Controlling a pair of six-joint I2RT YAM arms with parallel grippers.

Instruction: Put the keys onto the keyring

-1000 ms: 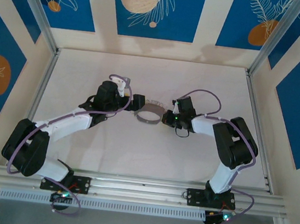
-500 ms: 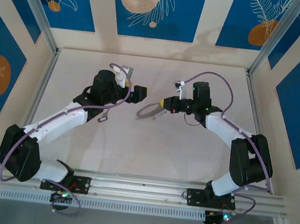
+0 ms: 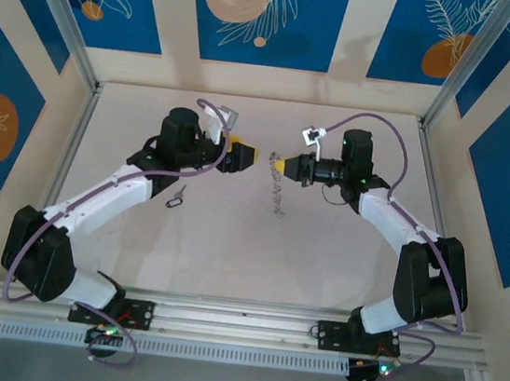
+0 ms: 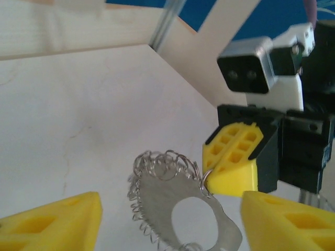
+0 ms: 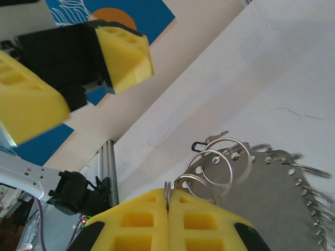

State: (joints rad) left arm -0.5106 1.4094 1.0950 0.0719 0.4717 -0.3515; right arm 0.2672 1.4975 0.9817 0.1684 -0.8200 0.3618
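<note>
The keyring (image 3: 279, 194), a thin silvery plate edged with small wire rings, hangs in the air from my right gripper (image 3: 279, 166). That gripper (image 5: 167, 209) is shut on one small ring at the plate's edge (image 5: 261, 198). My left gripper (image 3: 248, 156) faces it from the left, open. In the left wrist view the keyring (image 4: 157, 193) hangs between my left fingers (image 4: 52, 219) without touching them, just under the right gripper's fingertips (image 4: 233, 164). One key (image 3: 176, 200) with a black tag lies on the table below the left arm, and the key (image 5: 201, 146) shows past the rings.
Both arms are raised over the middle of the white table (image 3: 228, 253). Metal frame posts (image 3: 79, 64) stand at the back corners and a rail (image 3: 238, 320) runs along the near edge.
The right gripper has lifted the keyring off the table, so it now hangs. Both grippers have risen and moved toward the back. The left jaws have narrowed.
</note>
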